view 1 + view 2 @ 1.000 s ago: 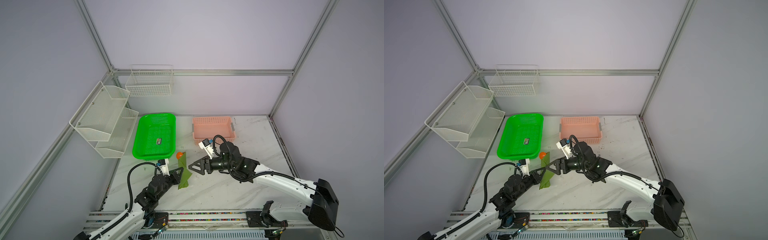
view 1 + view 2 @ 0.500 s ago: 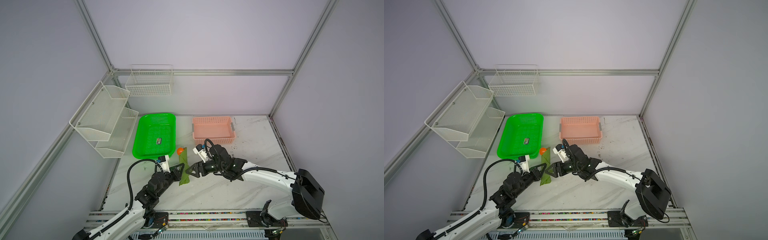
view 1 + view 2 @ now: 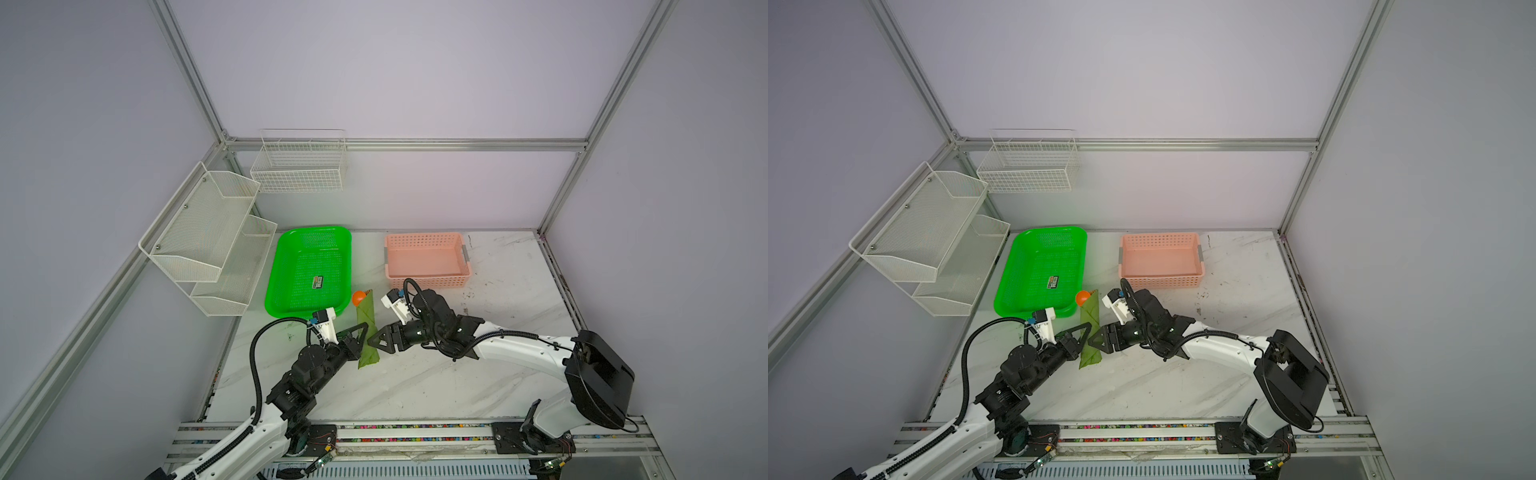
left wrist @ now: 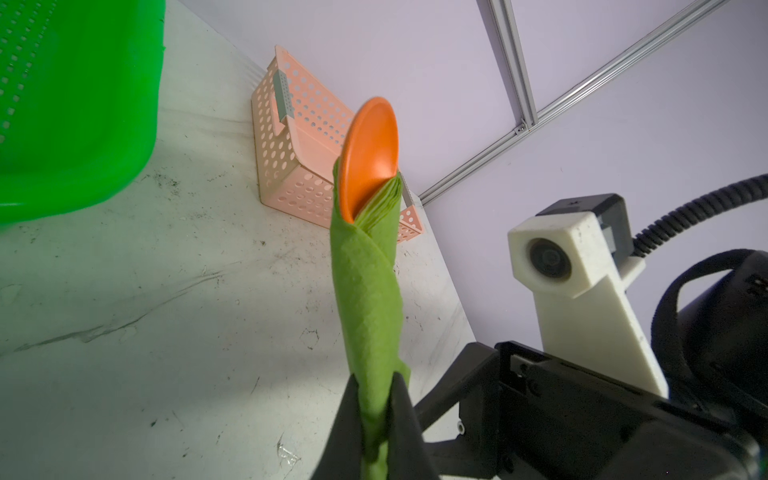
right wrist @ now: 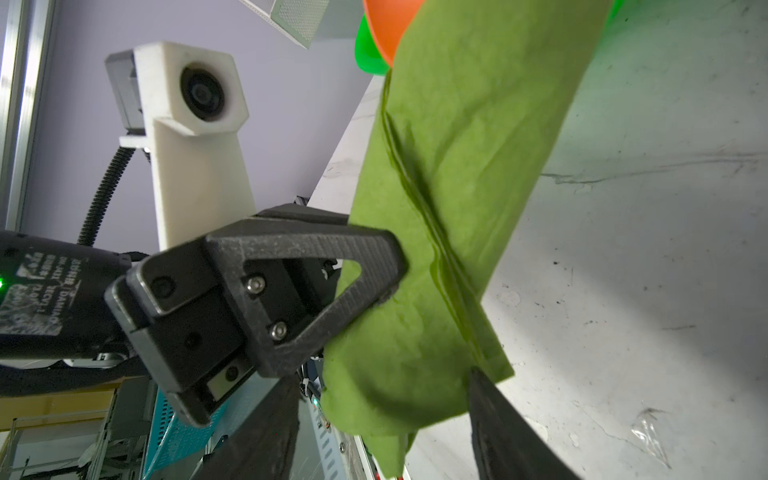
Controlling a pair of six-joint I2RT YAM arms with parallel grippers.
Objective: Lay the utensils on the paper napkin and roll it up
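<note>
Left fingers (image 4: 341,436) clench the rolled paper napkin (image 4: 370,299); right fingers (image 5: 511,436) gape astride it; green tray (image 3: 307,257), pink basket (image 3: 424,259) beyond.

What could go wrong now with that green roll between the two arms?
The left end effector pinches the napkin roll near its middle only, so the spoon poking out of one end could slide free. The right end effector stands open around the other end; closing there might crumple or loosen the wrap.

Robot lab cell; aluminium frame (image 3: 407,144), plain lilac walls (image 3: 374,75), marble-look tabletop (image 3: 415,386).
</note>
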